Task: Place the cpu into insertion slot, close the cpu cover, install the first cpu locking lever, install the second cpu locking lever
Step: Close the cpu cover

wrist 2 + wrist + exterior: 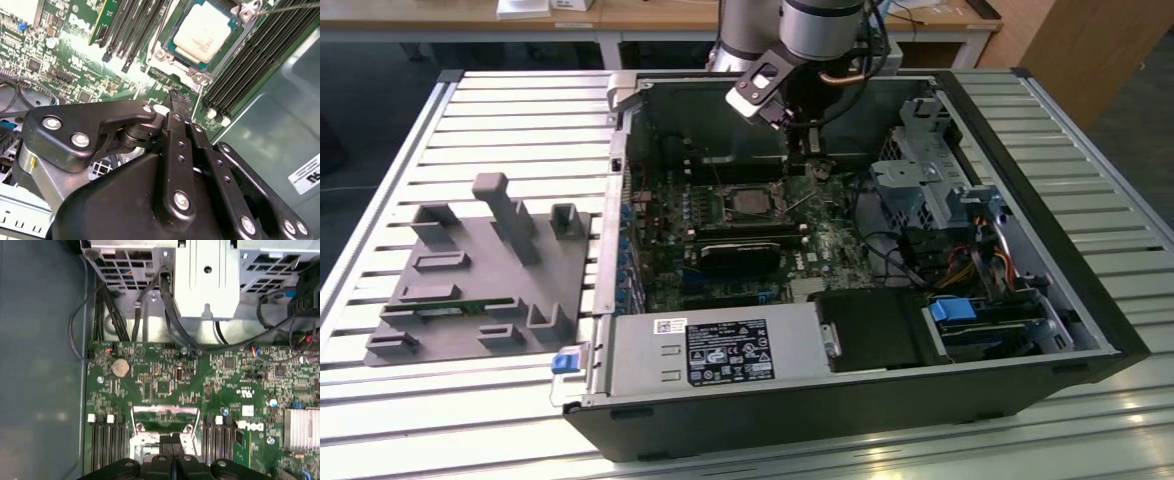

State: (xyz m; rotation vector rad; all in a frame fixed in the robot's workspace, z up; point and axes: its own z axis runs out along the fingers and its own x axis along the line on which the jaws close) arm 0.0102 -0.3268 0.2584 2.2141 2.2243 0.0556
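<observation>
The cpu [204, 36], a small square chip with a silvery-tan face, lies in the insertion slot [750, 203] on the green board inside the open computer case. My gripper [809, 160] hangs over the board just beside the slot, toward the drive cage, with its black fingers pressed together and nothing between them. In both wrist views the fingertips [178, 97] [172, 440] end close to the socket's silver edge. The cpu cover [165, 416] appears tilted up, with green board showing through its window. A thin wire locking lever [290, 6] runs off beside the socket.
Long black memory slots [260, 55] flank the socket. A black block [744, 255] sits nearer the front, then the power supply [720, 350]. A drive cage [921, 170] with cables fills the case's side at the exterior view's right. A grey fixture [480, 270] rests on the slatted table.
</observation>
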